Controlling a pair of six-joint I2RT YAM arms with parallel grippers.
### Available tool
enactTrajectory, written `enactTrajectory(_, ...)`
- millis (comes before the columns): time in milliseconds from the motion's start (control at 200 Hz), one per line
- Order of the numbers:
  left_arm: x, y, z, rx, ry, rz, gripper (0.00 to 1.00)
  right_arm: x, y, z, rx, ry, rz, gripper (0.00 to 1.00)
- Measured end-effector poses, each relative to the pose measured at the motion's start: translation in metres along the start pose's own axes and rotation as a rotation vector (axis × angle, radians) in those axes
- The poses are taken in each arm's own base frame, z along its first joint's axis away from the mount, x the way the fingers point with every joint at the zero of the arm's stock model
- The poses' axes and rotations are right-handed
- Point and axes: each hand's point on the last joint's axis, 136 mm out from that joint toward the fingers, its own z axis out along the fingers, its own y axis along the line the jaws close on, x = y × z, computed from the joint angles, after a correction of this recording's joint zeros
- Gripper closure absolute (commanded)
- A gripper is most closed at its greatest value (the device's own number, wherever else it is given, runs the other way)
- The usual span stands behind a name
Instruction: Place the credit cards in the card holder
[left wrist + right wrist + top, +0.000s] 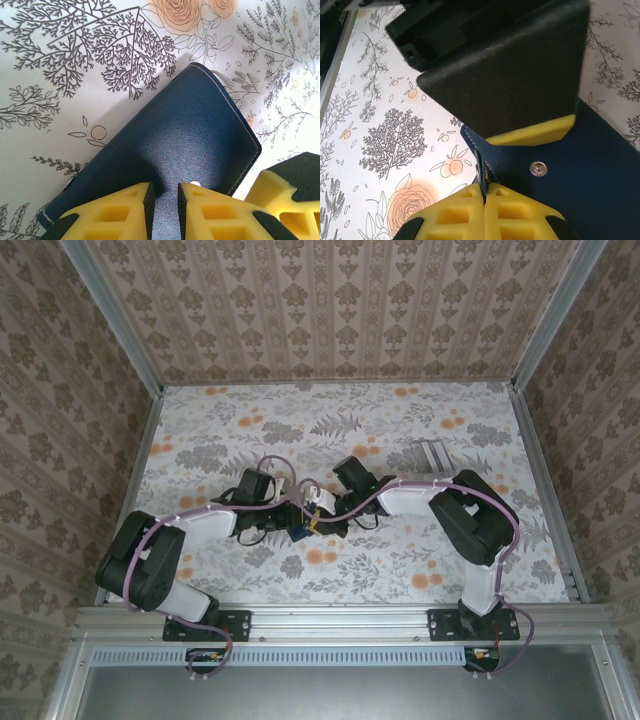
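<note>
Left tool (165,194) presses on card holder (195,130); right tool (484,192) pressed together on its flap edge. Thin hold, may slip off.

a lab-style robot test cell: wallpaper-printed panels (330,310) and aluminium framing (113,315) box in a floral-covered table (230,440), with the left arm (165,555) and right arm (470,520) bolted to a metal rail (340,622) at its edge.

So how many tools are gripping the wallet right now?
1. The left tool only presses on the dark navy-blue folding wallet from above; the right tool pinches a flap edge.
</note>
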Motion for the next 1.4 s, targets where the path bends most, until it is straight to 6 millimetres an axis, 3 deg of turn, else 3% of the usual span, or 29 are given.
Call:
enactTrajectory(270,0.001,0.0,-0.001,0.005,-0.011,0.003,0.76,-0.007,-0.014,-0.009,0.002,-0.013,0.139,1.0)
enactTrajectory(530,0.0,0.001,0.001,0.016,-0.027,-0.011,0.77,-0.001,-0.027,0.002,-0.036,0.056,0.299,1.0)
enactTrajectory(1400,-0.004,0.001,0.002,0.076,-0.012,-0.112,0.76,0.003,-0.03,0.012,-0.122,0.139,0.488,0.99)
